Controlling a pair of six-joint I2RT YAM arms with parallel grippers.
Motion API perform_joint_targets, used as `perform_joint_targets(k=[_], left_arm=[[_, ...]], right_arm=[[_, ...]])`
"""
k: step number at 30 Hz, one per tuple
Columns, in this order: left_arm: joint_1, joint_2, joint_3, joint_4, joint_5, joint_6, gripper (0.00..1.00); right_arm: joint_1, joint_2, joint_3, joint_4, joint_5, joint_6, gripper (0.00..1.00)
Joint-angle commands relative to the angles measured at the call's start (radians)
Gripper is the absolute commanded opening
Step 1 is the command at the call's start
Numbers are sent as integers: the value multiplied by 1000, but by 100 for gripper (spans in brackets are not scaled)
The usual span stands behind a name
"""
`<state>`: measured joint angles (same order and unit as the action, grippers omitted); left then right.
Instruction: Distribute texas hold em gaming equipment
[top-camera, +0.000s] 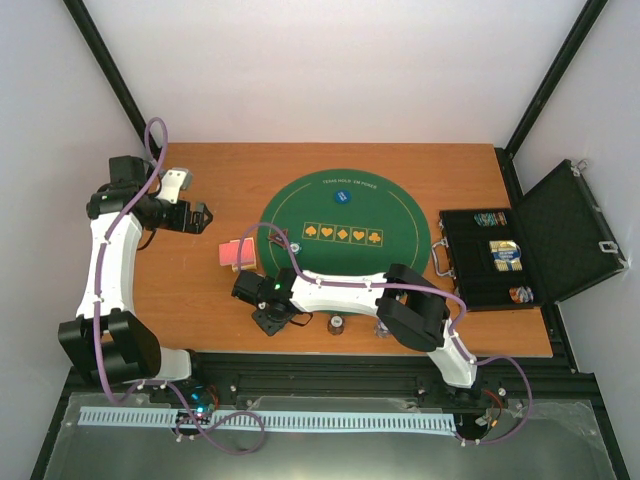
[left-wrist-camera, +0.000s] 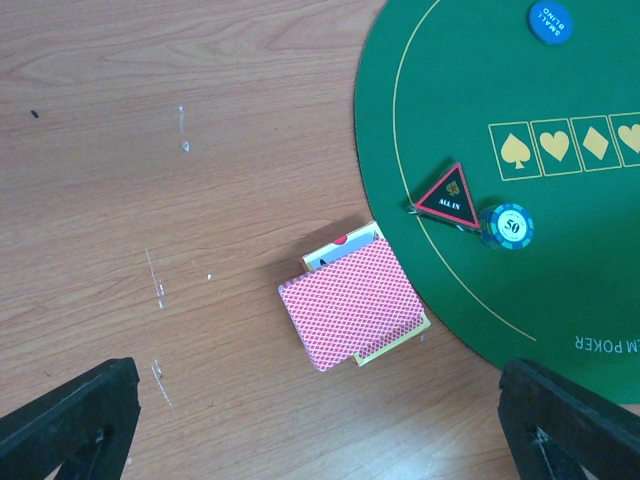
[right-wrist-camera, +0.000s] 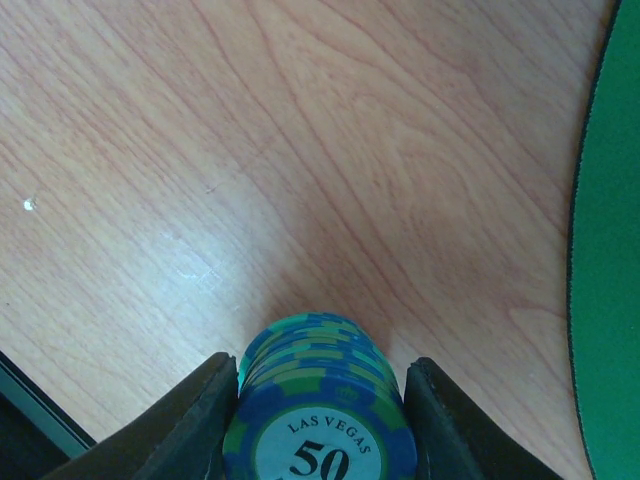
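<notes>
My right gripper (right-wrist-camera: 318, 440) is shut on a stack of blue-green "Las Vegas 50" chips (right-wrist-camera: 318, 400) over bare wood, just left of the green mat (right-wrist-camera: 615, 300). In the top view it (top-camera: 243, 288) sits below the red-backed card deck (top-camera: 237, 252). My left gripper (left-wrist-camera: 320, 440) is wide open and empty above the deck (left-wrist-camera: 352, 308); in the top view it (top-camera: 203, 217) is left of the mat. On the mat lie a black-red "All In" triangular marker (left-wrist-camera: 446, 194), a 50 chip stack (left-wrist-camera: 507, 226) and a blue small-blind disc (left-wrist-camera: 549, 21).
A black hinged case (top-camera: 575, 225) stands open at the right, with cards and chips in its tray (top-camera: 505, 255). A dark chip stack (top-camera: 337, 323) sits on the wood near the front edge, beside my right arm (top-camera: 340, 292).
</notes>
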<state>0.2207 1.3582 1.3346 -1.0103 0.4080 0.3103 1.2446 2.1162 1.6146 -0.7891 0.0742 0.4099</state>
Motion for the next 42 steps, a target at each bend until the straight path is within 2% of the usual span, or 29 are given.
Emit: perform_joint_targets(k=[1, 10, 20, 24, 42], left_arm=[[8, -18, 41, -7, 6, 6, 100], [8, -7, 50, -9, 12, 3, 100], [8, -9, 45, -9, 4, 10, 100], [8, -8, 41, -4, -1, 12, 100], [8, -14, 41, -5, -1, 12, 100]], right_arm=[[6, -28, 24, -28, 28, 0, 39], [0, -56, 62, -57, 7, -14, 39], [-1, -23, 29, -24, -3, -8, 40], [-3, -10, 28, -20, -2, -10, 44], [-13, -27, -31, 15, -8, 1, 52]])
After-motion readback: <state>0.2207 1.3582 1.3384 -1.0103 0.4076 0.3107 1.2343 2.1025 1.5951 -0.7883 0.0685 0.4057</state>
